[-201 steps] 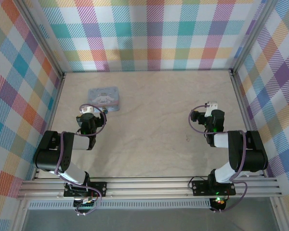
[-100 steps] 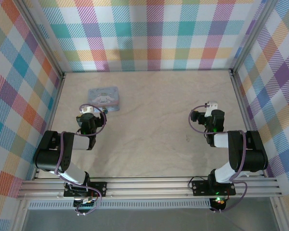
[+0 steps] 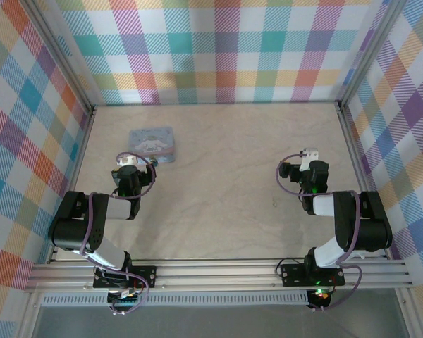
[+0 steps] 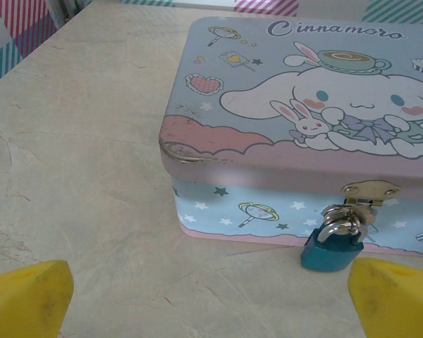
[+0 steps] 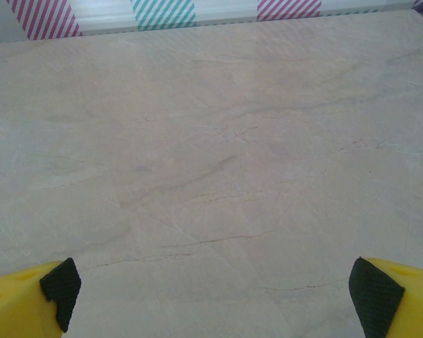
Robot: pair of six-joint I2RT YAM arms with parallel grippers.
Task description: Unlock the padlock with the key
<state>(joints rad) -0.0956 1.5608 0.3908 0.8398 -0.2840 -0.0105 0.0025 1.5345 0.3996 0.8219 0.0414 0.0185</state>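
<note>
Teal and small, the padlock hangs from the brass hasp on the front of a pastel cartoon tin. We see the tin on the table, far left, just beyond our left fingers. Those and the right fingers are spread wide, holding nothing.

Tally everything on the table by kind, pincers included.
Tin: 1
Padlock: 1
Pincers: 2 (left pincer, right pincer, both open)
Total: 4
</note>
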